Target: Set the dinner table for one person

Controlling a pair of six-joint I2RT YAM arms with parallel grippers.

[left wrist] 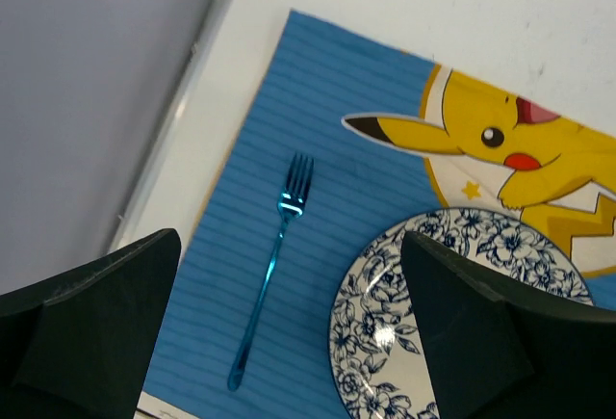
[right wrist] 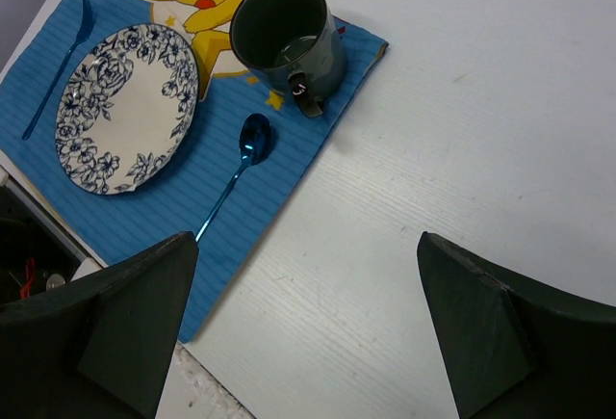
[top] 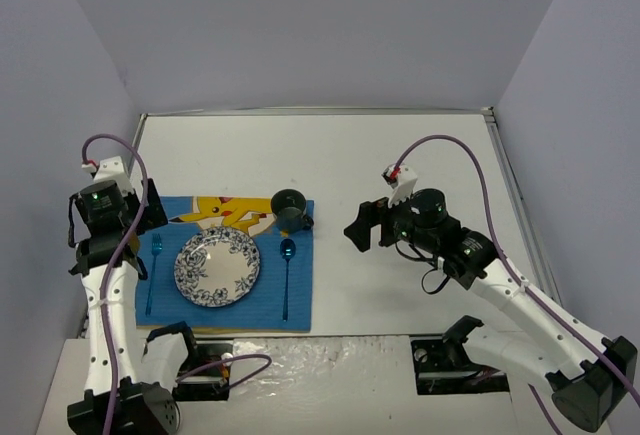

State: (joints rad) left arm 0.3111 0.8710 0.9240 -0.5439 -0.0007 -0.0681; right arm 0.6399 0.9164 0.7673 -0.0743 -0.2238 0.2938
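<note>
The white dinner table (top: 400, 155) carries a blue placemat (top: 225, 300) with a yellow cartoon figure. On the mat lie a blue-floral plate (top: 217, 267), a blue fork (top: 152, 273) left of it, a blue spoon (top: 287, 275) right of it, and a dark mug (top: 291, 210) at the mat's far right corner. My left gripper (top: 155, 217) is open and empty above the fork (left wrist: 274, 265) and the plate's left rim (left wrist: 371, 323). My right gripper (top: 360, 227) is open and empty over bare table right of the mat; its view shows the mug (right wrist: 289, 39), spoon (right wrist: 241, 164) and plate (right wrist: 125, 106).
Grey walls enclose the table on the left, back and right. A thin metal rim (top: 310, 111) runs along the far edge. The arm bases (top: 190, 365) sit on a white strip at the near edge. Purple cables (top: 450, 145) loop above each arm.
</note>
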